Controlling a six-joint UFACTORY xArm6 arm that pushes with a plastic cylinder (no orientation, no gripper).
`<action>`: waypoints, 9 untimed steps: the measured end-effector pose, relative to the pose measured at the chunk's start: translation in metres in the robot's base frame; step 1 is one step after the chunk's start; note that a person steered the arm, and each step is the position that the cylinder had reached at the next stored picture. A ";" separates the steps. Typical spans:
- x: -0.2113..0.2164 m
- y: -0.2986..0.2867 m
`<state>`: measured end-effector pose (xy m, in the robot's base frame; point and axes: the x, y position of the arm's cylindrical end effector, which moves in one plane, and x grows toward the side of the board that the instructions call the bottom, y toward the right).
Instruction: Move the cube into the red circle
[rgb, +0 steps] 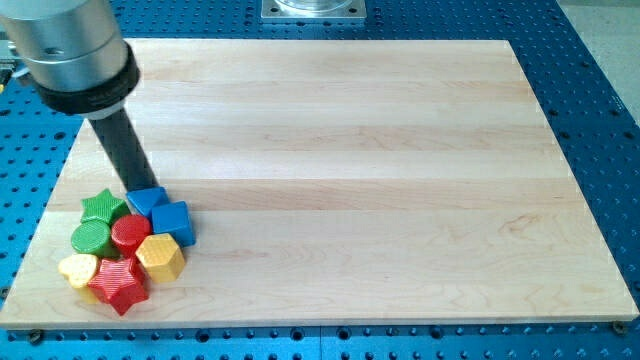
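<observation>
Blue cube (172, 221) sits near the board's bottom-left corner, at the right edge of a tight cluster of blocks. A second blue block (147, 199), shape unclear, touches it on the upper left. My tip (137, 188) rests against that second block's top-left side, just short of the cube. No gripper on this arm, only the rod, so nothing is held.

Around the cube: red cylinder (130, 232), yellow hexagon (159, 257), green star (102, 208), green cylinder (91, 237), yellow heart (77, 269), red star (119, 283). Wooden board (360, 150) lies on a blue perforated table (600, 120).
</observation>
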<state>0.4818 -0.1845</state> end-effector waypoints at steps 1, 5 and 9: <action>0.002 0.016; 0.041 0.122; 0.002 0.063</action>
<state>0.4838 -0.1216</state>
